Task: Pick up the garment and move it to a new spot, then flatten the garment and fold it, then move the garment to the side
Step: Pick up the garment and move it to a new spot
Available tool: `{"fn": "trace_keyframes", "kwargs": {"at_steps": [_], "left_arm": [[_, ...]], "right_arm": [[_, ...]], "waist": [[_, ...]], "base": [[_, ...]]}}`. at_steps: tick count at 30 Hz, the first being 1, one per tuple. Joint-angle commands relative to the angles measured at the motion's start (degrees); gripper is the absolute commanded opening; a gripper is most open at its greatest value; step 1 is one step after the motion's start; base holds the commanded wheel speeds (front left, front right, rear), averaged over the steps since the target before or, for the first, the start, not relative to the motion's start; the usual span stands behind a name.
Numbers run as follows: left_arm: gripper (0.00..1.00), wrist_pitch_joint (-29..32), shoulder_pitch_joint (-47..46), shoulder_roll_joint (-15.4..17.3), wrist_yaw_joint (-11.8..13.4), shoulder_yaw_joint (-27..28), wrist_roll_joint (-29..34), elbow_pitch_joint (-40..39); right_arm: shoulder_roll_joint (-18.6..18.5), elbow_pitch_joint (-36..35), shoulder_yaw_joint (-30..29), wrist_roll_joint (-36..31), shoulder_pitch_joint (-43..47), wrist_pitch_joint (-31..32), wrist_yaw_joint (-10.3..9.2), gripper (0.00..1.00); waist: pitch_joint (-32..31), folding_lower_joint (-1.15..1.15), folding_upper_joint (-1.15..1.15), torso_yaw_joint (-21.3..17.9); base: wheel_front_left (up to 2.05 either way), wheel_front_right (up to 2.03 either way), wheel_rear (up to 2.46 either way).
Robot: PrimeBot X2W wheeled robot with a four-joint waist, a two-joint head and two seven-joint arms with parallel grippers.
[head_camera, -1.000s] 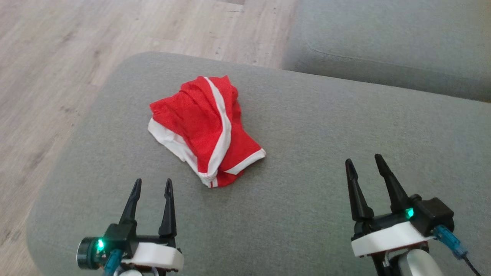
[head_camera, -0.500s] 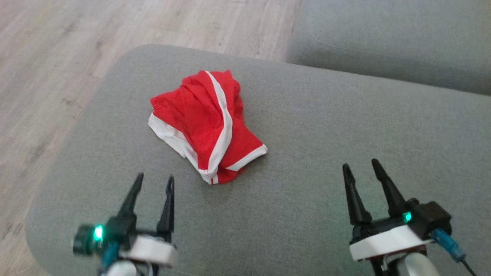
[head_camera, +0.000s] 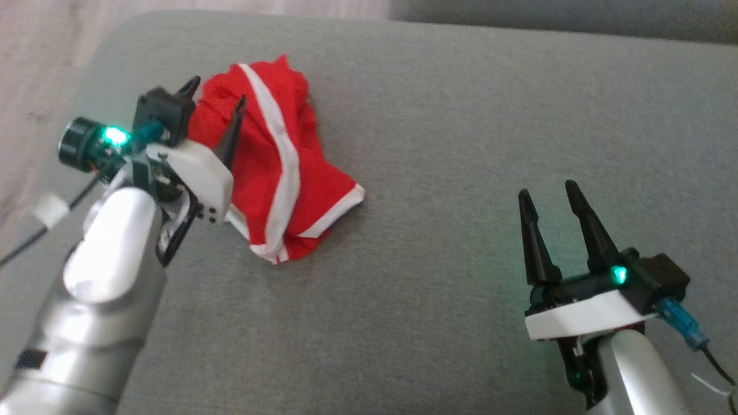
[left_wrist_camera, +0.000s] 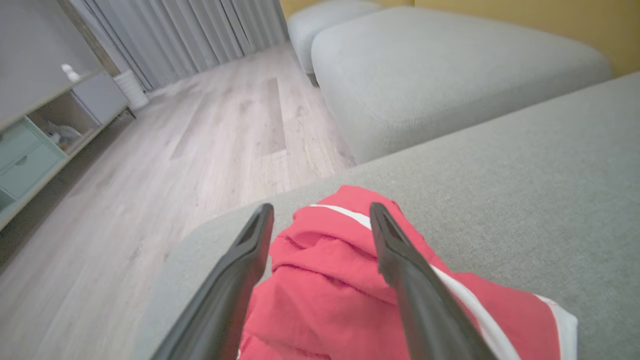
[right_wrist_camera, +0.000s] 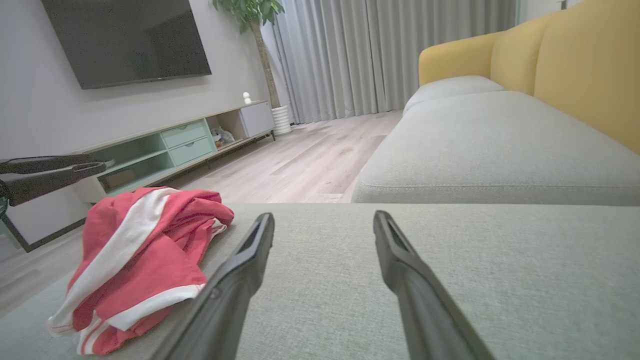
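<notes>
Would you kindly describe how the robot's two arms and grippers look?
Both the left gripper and the right gripper have two long, tapered black fingers on a white base, with a glowing green light and a blue-tipped black cable. The forearms are glossy silver.

floor (right_wrist_camera: pixel 310 165): pale wood planks | sofa (right_wrist_camera: pixel 500 145): grey seats, yellow back (right_wrist_camera: pixel 590 65) | wall (right_wrist_camera: pixel 30 115): dark TV (right_wrist_camera: pixel 125 40), mint cabinet (right_wrist_camera: pixel 185 142) | curtains (right_wrist_camera: pixel 350 55): grey

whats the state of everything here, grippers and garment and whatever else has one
garment, crumpled, unfolded, lying on the cushion
left gripper, open, straddling the garment's top, not closed on it
right gripper, open, empty, apart from the garment
tv, off
curtains, drawn
drawers, shut
</notes>
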Motion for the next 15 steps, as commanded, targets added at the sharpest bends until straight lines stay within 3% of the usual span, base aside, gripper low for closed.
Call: {"fn": "trace_keyframes", "kwargs": {"at_steps": [1,13,14,15], "left_arm": [[1.0,2.15,-4.85,3.53,0.12,-0.91,-2.29,-0.05],[1.0,9.34,-9.79,8.45,0.1,-10.0,-12.1,9.12],[0.46,9.56,-9.93,8.63,0.1,-10.19,-12.48,9.71],[0.0,9.32,-10.05,8.73,0.1,-10.1,-12.82,10.18]], "right_arm": [[-0.31,-2.07,1.74,0.07,-2.41,-0.61,-0.04,1.0],[-0.31,-2.19,2.09,0.99,-3.79,-0.61,-0.04,1.0],[-0.31,-2.21,2.03,1.03,-3.76,-0.61,-0.04,1.0],[-0.31,-2.23,1.96,1.07,-3.73,-0.61,-0.04,1.0]], "waist": [[2.6,-0.02,0.0,-2.81],[3.7,-0.02,0.0,-6.8],[3.58,-0.02,0.0,-6.96],[3.41,-0.02,0.0,-7.09]], "base": [[0.0,0.0,0.0],[0.0,0.0,0.0],[0.0,0.0,0.0],[0.0,0.0,0.0]]}}
